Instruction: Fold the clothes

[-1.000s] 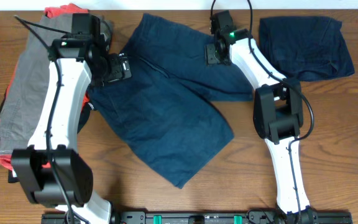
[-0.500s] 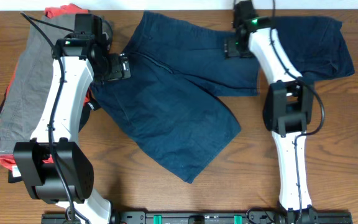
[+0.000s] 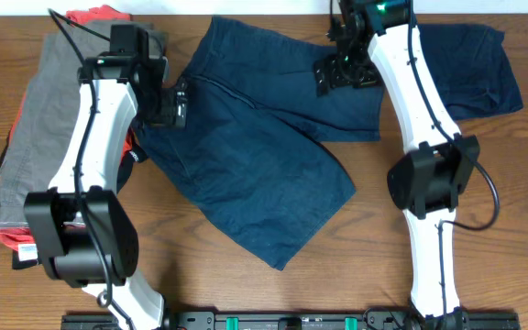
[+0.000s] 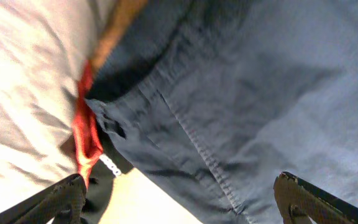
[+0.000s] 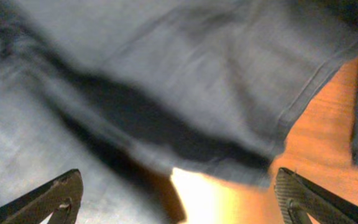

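Note:
The dark navy shorts point(image 3: 255, 156) lie spread flat in the middle of the table, waistband at the left, legs pointing right and toward the front. My left gripper point(image 3: 177, 101) is open over the waistband edge, next to the pile of clothes. In the left wrist view point(image 4: 179, 205) its fingers straddle the shorts' seam point(image 4: 260, 93). My right gripper point(image 3: 337, 75) is open and empty above the far leg. In the right wrist view point(image 5: 176, 199) it hovers over that leg's hem point(image 5: 197, 74).
A pile of clothes lies at the left: a grey garment point(image 3: 35, 119) on top, red-orange fabric point(image 3: 90, 16) and black beneath. A folded navy garment point(image 3: 475, 69) lies at the back right. Bare wood point(image 3: 484, 229) shows at the front right.
The shorts have slid a little to the right. My right arm has risen and its gripper now hovers over the far leg. The left gripper has hardly moved.

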